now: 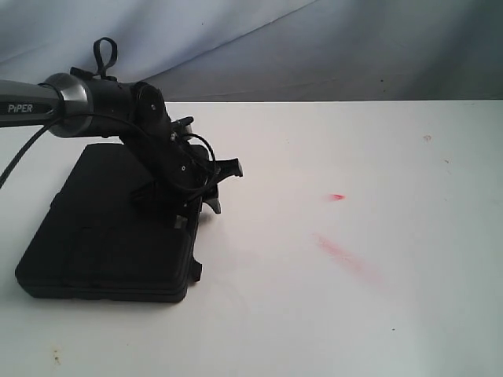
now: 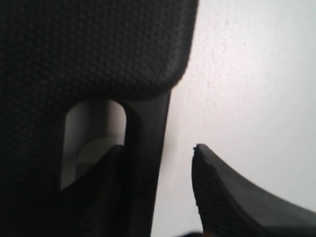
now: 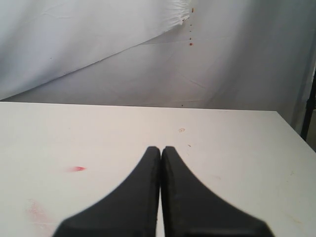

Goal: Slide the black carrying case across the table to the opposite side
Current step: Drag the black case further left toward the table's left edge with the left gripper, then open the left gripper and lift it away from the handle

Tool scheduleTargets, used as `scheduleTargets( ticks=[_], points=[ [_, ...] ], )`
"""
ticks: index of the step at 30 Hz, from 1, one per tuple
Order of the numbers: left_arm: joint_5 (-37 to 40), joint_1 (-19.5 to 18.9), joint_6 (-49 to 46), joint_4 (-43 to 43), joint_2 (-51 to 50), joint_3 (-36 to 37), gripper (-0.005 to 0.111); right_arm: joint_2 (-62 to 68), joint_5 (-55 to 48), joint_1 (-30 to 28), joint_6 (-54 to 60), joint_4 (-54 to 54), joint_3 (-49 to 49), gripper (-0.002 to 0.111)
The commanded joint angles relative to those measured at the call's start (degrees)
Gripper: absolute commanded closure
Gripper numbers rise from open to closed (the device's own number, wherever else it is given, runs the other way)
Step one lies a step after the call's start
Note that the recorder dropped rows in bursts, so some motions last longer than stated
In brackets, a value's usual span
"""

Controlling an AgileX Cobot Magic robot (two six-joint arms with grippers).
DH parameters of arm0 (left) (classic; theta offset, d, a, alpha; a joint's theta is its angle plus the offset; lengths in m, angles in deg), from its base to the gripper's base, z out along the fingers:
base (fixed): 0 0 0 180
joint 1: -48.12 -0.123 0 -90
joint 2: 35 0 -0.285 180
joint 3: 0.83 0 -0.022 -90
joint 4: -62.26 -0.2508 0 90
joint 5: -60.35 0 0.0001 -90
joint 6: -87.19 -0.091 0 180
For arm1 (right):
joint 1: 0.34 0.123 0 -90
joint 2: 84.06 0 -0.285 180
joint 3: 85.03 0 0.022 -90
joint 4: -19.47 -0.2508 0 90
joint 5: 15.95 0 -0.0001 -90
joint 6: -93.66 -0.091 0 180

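Note:
The matte black case (image 1: pixel 102 236) lies flat at the left of the white table (image 1: pixel 354 314). My left gripper (image 1: pixel 200 210) is down at the case's right edge, where the handle is. In the left wrist view the case (image 2: pixel 98 44) fills one side. My left gripper (image 2: pixel 157 148) stands open astride the handle bar (image 2: pixel 148 123): one finger is in the handle slot (image 2: pixel 94 123), and the other finger (image 2: pixel 222 187) is over bare table (image 2: pixel 247 74), a gap away from the bar. My right gripper (image 3: pixel 161 149) is shut and empty above the table (image 3: pixel 98 133).
Red smears (image 1: pixel 346 255) and a small red mark (image 1: pixel 336 196) lie on the tabletop right of the case. A grey-white cloth backdrop (image 1: pixel 314 47) hangs behind the far edge. The table's right edge (image 3: pixel 291 133) shows in the right wrist view.

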Motion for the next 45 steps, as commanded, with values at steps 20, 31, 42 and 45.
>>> scheduleTargets(
  ticks=[20, 31, 42, 45],
  points=[
    [10.3, 2.2, 5.8, -17.6, 0.0, -7.0, 0.064, -0.2, 0.6, 0.1, 0.0, 0.2, -0.2, 0.108],
    [12.7, 3.2, 5.2, -22.3, 9.1, -8.0, 0.064, -0.2, 0.6, 0.1, 0.0, 0.2, -0.2, 0.108],
    [0.8, 0.1, 2.2, -22.0, 29.2, 10.5, 0.093, -0.2, 0.6, 0.1, 0.0, 0.2, -0.2, 0.108],
    [-2.4, -2.0, 1.9, -22.0, 35.4, 17.3, 0.106, -0.2, 0.6, 0.1, 0.0, 0.2, -0.2, 0.108]
  ],
)
